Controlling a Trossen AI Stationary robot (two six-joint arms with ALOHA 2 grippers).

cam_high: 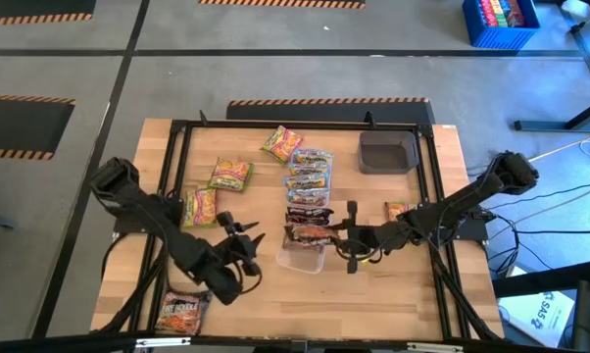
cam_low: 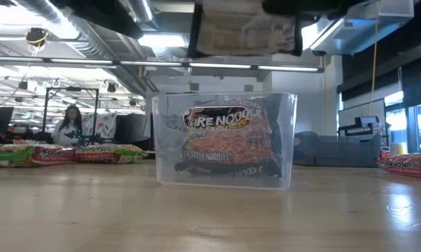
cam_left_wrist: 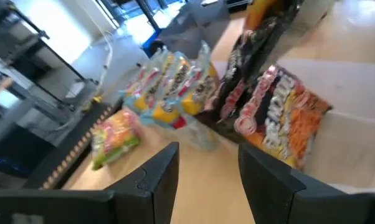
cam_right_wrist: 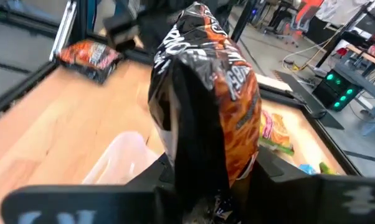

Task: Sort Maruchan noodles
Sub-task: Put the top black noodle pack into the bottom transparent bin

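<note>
Because the wooden table [cam_high: 393, 284] carries everything, it is the place to begin: most of the Maruchan noodles [cam_high: 308, 182] lie in a column down its middle, pale blue-orange packets at the far end and dark maroon ones nearer the arms. The yellow-green-red packets [cam_high: 230, 175] are scattered to the left of that column. Next in size, a dark grey tray [cam_high: 387, 151] sits at the far right. A clear plastic tub [cam_high: 302, 258] stands at the near end of the column, and a fire-noodle packet lies loose near the table's front left corner.

The right gripper [cam_high: 352, 239] hangs just beside the tub, clamped on the edge of a dark orange-printed packet [cam_right_wrist: 206, 93]; the packet sticks out sideways from the jaws, over the tub. The left gripper [cam_high: 244, 247] hovers empty with its jaws apart, to the left of that tub.

These packets look light and crinkly (slick film over a brittle noodle block), so I judge they will slide on the wood and flop if held by a corner. The sealed end seam is probably the best hold, since it is flat and thin. A hard squeeze across the middle would likely crack the noodles.
</note>
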